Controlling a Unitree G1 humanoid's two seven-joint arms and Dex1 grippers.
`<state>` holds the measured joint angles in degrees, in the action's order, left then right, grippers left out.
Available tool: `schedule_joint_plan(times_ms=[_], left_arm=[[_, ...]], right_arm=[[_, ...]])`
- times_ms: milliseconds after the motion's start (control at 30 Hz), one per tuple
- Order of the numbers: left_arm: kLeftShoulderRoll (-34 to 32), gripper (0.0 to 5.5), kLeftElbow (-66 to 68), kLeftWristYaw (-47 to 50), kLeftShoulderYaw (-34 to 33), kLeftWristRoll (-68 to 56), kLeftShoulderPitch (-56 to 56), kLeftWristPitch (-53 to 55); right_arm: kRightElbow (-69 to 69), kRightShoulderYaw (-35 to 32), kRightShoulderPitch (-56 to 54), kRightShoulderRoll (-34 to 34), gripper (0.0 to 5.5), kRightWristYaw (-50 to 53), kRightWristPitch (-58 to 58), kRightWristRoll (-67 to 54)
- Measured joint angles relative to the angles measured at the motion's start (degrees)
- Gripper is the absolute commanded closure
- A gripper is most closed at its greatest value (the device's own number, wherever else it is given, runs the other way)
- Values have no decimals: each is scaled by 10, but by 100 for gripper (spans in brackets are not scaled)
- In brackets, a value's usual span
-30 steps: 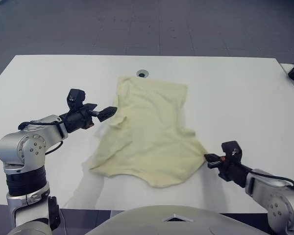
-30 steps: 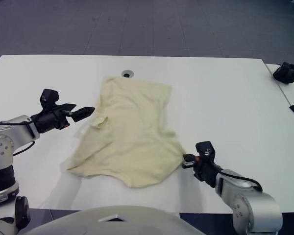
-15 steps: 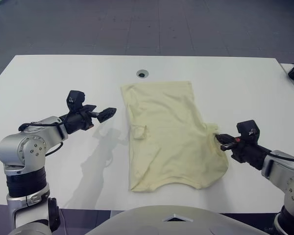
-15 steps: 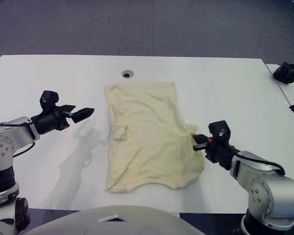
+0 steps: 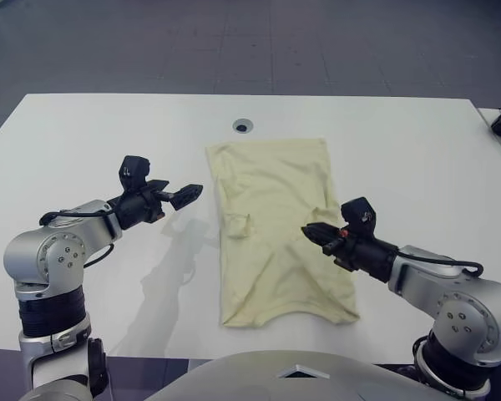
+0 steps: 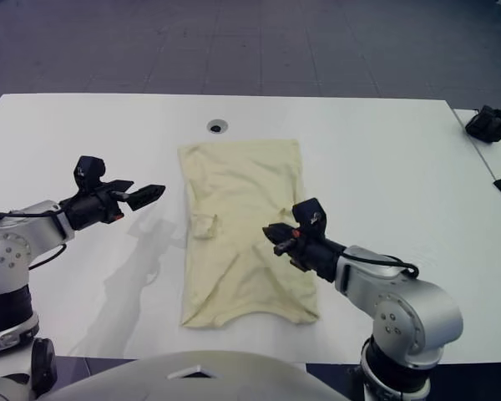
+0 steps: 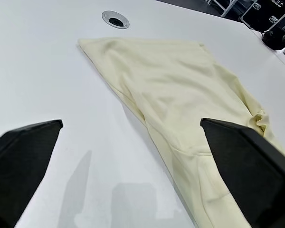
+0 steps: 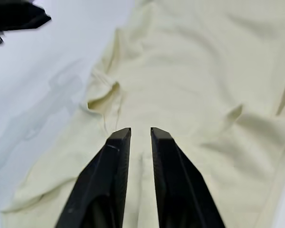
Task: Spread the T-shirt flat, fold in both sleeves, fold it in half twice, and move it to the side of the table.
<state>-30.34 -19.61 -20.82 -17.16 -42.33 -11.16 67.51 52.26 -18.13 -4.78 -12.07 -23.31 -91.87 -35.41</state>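
Observation:
The pale yellow T-shirt [image 5: 271, 221] lies as a long narrow strip down the middle of the white table [image 5: 401, 150], neck end towards me. A small flap [image 5: 238, 224] sticks up near its left edge, and its right sleeve is folded in, leaving a crease [image 5: 330, 209]. My right gripper [image 5: 311, 231] hovers low over the shirt's middle; its fingers [image 8: 116, 142] are nearly together with nothing seen between them. My left gripper [image 5: 188, 195] is open, held above bare table just left of the shirt [image 7: 180, 90].
A round cable hole [image 5: 243, 125] sits in the table just beyond the shirt's far edge. A black object [image 6: 488, 124] rests on a neighbouring surface at the far right. Bare table lies on both sides of the shirt.
The crumpled shirt was pulled out straight by its right side. My right gripper then swung left from the shirt's right edge to over its middle, folding the sleeve in. The left gripper barely moved.

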Motion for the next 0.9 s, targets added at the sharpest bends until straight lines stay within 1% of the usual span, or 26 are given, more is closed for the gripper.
schedule_joint_plan(times_ms=[67,100,167,200,267,333,367,400,533,600,767,833,900], left_arm=[[-6,10,-9,-10,10,1,3,-1],[-23,10,-24,-28,22,0,16,-4],[-48,10,-43,-53,35,6,41,-19],[-68,10,-57,-72,48,19,61,-39],[-101,10,-76,-101,74,53,95,-81],[-136,10,-87,-132,102,88,128,-126],[-151,10,-89,-147,113,103,143,-147],[-166,10,-91,-162,124,118,159,-168],[-224,10,-94,-218,173,198,220,-276],[-252,10,-94,-242,201,247,252,-348],[-297,10,-118,-285,229,305,315,-489],[-316,10,-138,-303,246,337,350,-561],[-334,10,-156,-314,267,379,375,-628]], right_arm=[[-13,-39,-18,-15,372,-14,1,-7],[-24,-53,-26,-63,355,-24,18,-2],[-33,-47,-16,-143,322,-40,79,28],[-34,-35,8,-192,309,-61,140,54],[-40,-13,59,-256,276,-104,237,99],[-54,1,116,-309,244,-151,325,135],[-65,6,144,-331,241,-173,365,151],[-77,10,172,-350,218,-192,404,168],[-144,24,284,-411,152,-258,590,248],[-185,29,333,-438,118,-286,699,288],[-243,33,409,-475,43,-327,899,354],[-255,37,441,-487,11,-333,1010,385],[-256,47,455,-498,11,-331,1111,415]])
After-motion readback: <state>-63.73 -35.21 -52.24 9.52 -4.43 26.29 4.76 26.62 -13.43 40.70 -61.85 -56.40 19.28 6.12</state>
